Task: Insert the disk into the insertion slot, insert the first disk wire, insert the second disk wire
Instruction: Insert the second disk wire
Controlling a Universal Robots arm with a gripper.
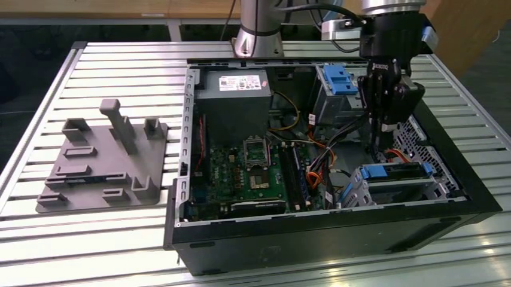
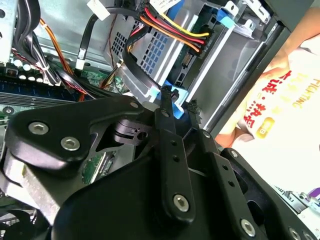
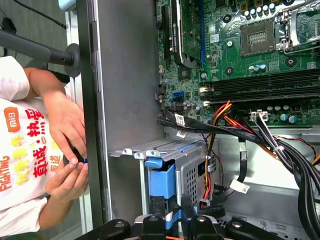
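The disk (image 1: 399,172), silver in a bright blue carrier, lies inside the insertion slot (image 1: 357,190), a perforated silver cage at the case's front corner on the exterior view's right. My gripper (image 1: 387,134) hangs just above it. In the second wrist view my gripper (image 2: 178,105) is shut on a small blue connector (image 2: 171,95) at the end of a black wire (image 2: 131,65), close to the cage's edge. A yellow, red and orange wire bundle (image 2: 172,27) runs into the disk's end. The first wrist view shows the blue carrier (image 3: 161,182), the cage (image 3: 195,167) and my gripper (image 3: 172,212).
The open case holds a motherboard (image 1: 255,173), a power supply (image 1: 236,101) and a taller grey bay with a blue latch (image 1: 335,84). Loose cables (image 3: 250,135) cross beside the cage. A person's hands (image 3: 70,150) stay just outside the case wall. A grey fixture plate (image 1: 104,161) lies on the table.
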